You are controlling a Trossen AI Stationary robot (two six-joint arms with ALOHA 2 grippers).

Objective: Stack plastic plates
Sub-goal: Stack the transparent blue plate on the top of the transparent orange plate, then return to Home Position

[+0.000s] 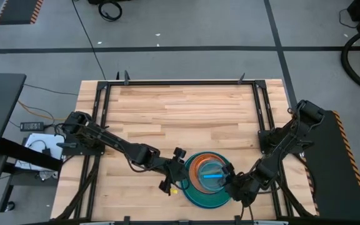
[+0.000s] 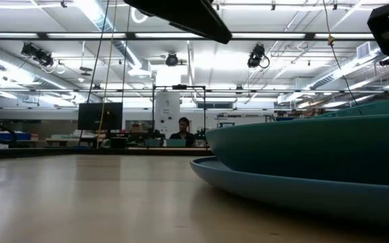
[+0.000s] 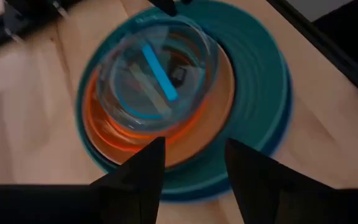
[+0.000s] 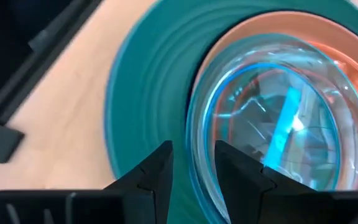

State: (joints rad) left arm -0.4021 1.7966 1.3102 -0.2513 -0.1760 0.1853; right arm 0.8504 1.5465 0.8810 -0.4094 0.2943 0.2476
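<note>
A stack of plastic plates (image 1: 208, 178) sits near the table's near edge. A large teal plate (image 3: 260, 93) is low in it, and the low view shows a bluer rim (image 2: 248, 182) beneath. Tan and orange plates (image 3: 219, 106) lie inside the teal one. A small translucent cyan plate (image 3: 157, 68) sits on top, shifted toward my right gripper. My left gripper (image 3: 194, 162) hovers open over the stack's left edge (image 1: 179, 178), touching nothing. My right gripper (image 4: 193, 163) is at the stack's right side (image 1: 233, 186), on the cyan plate's rim. Other small plates are hidden. My right gripper has the small cyan plate (image 4: 272, 112) by its rim (image 4: 191, 140) on the side toward the table's right. One finger is inside the plate and one outside, slanting down from the right. The plate is tilted over the orange plate below.
Black frame rails (image 1: 258, 112) run along the table's sides and far edge. Bare wood (image 1: 180, 112) lies on the far side of the stack. The table's near edge is just beside the stack. A person (image 2: 183, 131) sits far back in the room.
</note>
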